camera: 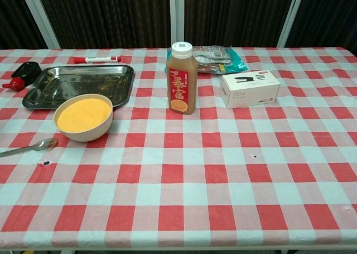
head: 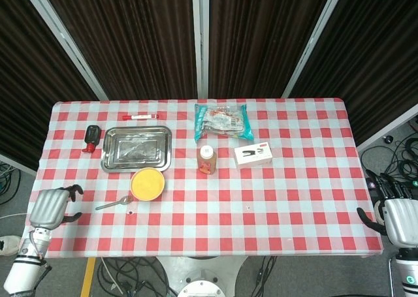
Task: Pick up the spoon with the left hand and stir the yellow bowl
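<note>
A metal spoon (head: 114,203) (camera: 29,148) lies flat on the checked cloth, just left of and in front of the yellow bowl (head: 147,183) (camera: 83,116). The bowl is full of yellow-orange contents. My left hand (head: 53,205) hangs over the table's left edge, a short way left of the spoon's handle, fingers apart and holding nothing. My right hand (head: 398,217) is off the table's right edge, open and empty. Neither hand shows in the chest view.
A steel tray (head: 136,147) sits behind the bowl, with a red marker (head: 140,116) and a black-and-red object (head: 91,138) near it. A juice bottle (camera: 182,78), a white stapler box (camera: 249,88) and a snack bag (head: 223,121) stand toward the middle.
</note>
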